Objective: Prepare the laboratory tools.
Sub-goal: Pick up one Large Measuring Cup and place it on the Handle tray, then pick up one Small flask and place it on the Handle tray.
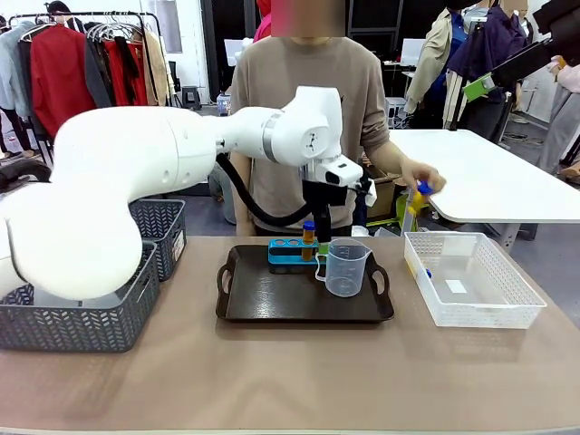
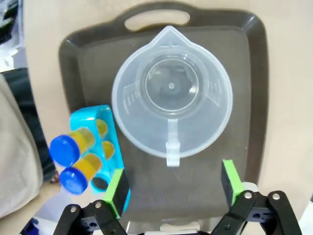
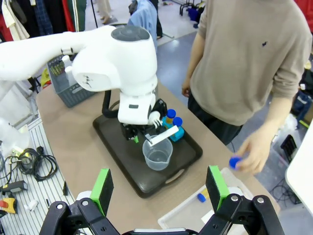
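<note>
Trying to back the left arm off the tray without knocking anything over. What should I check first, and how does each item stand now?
1. Left gripper open, nothing between its pads: ok.
2. Measuring beaker upright on the tray, free of the pads: ok.
3. Two blue-capped tubes seated in the blue rack: ok.
4. Green pad clear of the rack: cannot tell, since they overlap in the left wrist view.
5. Person's hand away from the tray, near the white basket: ok.
6. Right gripper open, well off the tray: ok.
</note>
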You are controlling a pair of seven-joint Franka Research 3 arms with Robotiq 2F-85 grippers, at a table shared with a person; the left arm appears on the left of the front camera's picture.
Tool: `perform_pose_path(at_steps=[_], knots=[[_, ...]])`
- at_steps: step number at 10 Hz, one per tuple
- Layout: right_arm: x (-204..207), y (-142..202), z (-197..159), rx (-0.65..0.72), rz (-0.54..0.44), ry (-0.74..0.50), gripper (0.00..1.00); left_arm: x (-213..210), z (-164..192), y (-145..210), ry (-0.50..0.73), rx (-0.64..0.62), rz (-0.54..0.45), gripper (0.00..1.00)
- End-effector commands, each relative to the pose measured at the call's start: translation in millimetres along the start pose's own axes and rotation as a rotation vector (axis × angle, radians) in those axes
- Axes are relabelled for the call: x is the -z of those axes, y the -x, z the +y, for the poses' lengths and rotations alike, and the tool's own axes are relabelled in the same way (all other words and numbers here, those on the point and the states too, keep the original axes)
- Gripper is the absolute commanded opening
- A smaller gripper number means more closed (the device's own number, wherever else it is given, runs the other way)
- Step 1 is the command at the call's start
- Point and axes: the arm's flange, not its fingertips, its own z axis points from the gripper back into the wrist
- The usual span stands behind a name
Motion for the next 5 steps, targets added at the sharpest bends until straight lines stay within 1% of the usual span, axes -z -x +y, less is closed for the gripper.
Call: perform_pose_path(at_steps=[1,3,4,5], knots=[[0.1,0.0,0.1,-0.002,-0.013,-0.009,1.00,-41.8,-27.0,17.4,-0.010,-0.041,-0.013,1.00],[0.1,0.0,0.1,-0.002,-0.013,-0.009,1.00,-81.1,-41.6,32.3,-0.026,-0.085,0.009,1.00],[0.1,0.0,0.1,-0.002,-0.013,-0.009,1.00,-106.2,-48.2,44.3,-0.025,-0.101,0.042,1.00],[0.1,0.0,0.1,-0.002,-0.013,-0.009,1.00,-134.0,-58.0,58.6,-0.071,-0.123,0.045,1.00]])
